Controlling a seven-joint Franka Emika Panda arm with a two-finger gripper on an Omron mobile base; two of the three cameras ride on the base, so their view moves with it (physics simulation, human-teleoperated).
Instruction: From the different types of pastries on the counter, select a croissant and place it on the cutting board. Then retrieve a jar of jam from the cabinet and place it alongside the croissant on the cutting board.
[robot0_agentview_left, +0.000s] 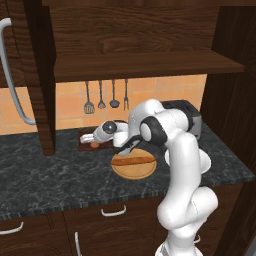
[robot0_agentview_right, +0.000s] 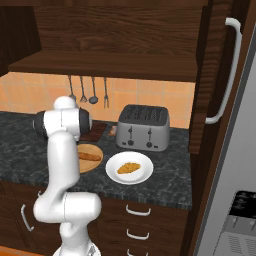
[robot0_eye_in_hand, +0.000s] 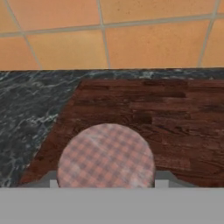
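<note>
The jar of jam (robot0_eye_in_hand: 106, 155) shows its pink checked lid from above and stands near the left edge of the dark cutting board (robot0_eye_in_hand: 175, 118). My gripper (robot0_eye_in_hand: 106, 183) is shut on it, one grey fingertip against each side of the lid. In the left base view the hand reaches left over the cutting board (robot0_agentview_left: 82, 147), and the gripper (robot0_agentview_left: 90, 139) is just above the orange jar (robot0_agentview_left: 94, 144). A golden croissant (robot0_agentview_right: 129, 168) lies on a round white plate (robot0_agentview_right: 145, 175) on the counter (robot0_agentview_right: 165, 165). The cabinet (robot0_agentview_left: 140, 65) hangs above, its shelf bare.
A long brown stick loaf (robot0_agentview_left: 133, 160) lies on a round pale board (robot0_agentview_left: 134, 171). A toaster (robot0_agentview_right: 143, 127) stands at the back, right of the cutting board (robot0_agentview_right: 96, 131). Utensils (robot0_agentview_left: 106, 97) hang on the tiled wall. The cabinet door with its curved handle (robot0_agentview_left: 12, 75) stands open at left.
</note>
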